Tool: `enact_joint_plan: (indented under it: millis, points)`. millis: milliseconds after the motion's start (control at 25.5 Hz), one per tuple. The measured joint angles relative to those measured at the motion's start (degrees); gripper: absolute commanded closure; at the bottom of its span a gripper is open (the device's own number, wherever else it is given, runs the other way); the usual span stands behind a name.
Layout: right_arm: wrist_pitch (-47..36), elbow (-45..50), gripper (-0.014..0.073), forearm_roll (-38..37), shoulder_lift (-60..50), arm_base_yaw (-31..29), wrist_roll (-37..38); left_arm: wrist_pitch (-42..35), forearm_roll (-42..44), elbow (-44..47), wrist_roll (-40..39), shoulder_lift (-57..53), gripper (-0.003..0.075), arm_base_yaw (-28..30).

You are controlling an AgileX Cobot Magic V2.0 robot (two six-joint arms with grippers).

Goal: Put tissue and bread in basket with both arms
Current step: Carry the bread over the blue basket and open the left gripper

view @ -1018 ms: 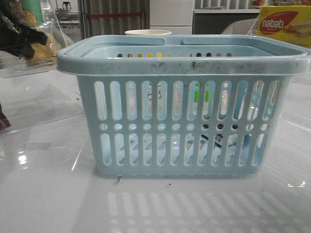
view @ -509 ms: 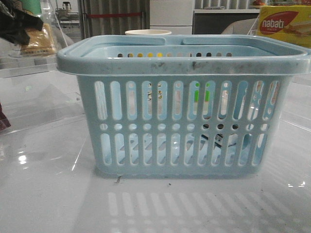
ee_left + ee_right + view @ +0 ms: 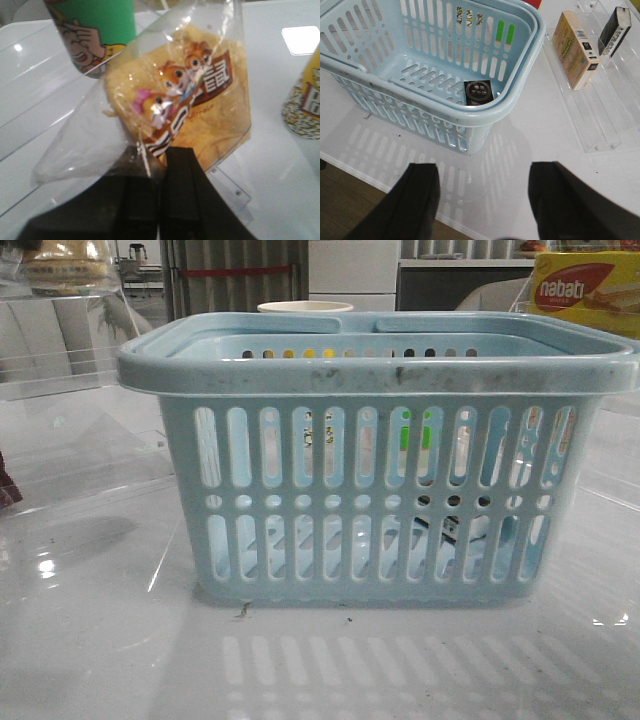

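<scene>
The bread (image 3: 182, 102) has risen: a second ago it hung lower at the basket's (image 3: 375, 365) ten o'clock, now it sits higher there. The left gripper (image 3: 162, 160) is clenched on its wrapper, so the carry is underway. The right gripper (image 3: 482, 182) hangs released; the tissue (image 3: 478, 93) lies inside the basket.

Golden bread (image 3: 175, 105) in clear packet, aloft; light-blue slotted basket (image 3: 375, 455) upright on table.
</scene>
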Motion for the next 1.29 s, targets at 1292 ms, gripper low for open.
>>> enact_joint_plan:
  millis: [1292]
  points:
    - [0.0, 0.0, 0.0102, 0.0, 0.0, 0.0, 0.0, 13.3, -2.1, 0.0, 0.0, 1.2, 0.0629, -31.9]
